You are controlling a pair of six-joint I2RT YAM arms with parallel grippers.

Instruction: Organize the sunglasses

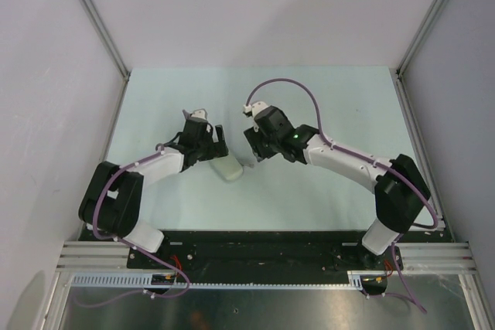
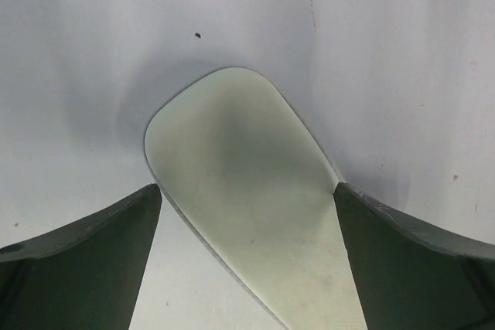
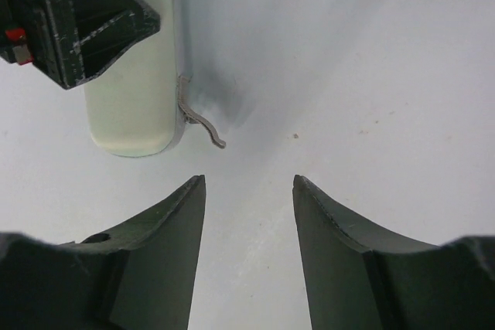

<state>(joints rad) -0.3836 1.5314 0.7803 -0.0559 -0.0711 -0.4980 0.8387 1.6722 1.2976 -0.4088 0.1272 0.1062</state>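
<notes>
**A:** What does the overhead view show?

**B:** 2 arms meet over a pale green tabletop [image 1: 332,98]. The left pincer [image 1: 216,148] and right pincer [image 1: 252,147] flank an oblong beige closed case [image 1: 227,168].

**A:** And the left wrist view?

**B:** Jaws wide apart, straddling the case's rounded end, gripping nothing.

**A:** The right wrist view?

**B:** Jaws partly open over bare surface, empty. A thin grey bent strip [image 3: 199,123] pokes from the case's edge, possibly a temple tip. The sunglasses are otherwise unseen, probably stowed inside for protection.

This is probably sitting in a lab test booth: plain white panels [image 1: 46,75] and metal rails [image 1: 93,15] are enclosing the pale table [image 1: 325,90].
</notes>
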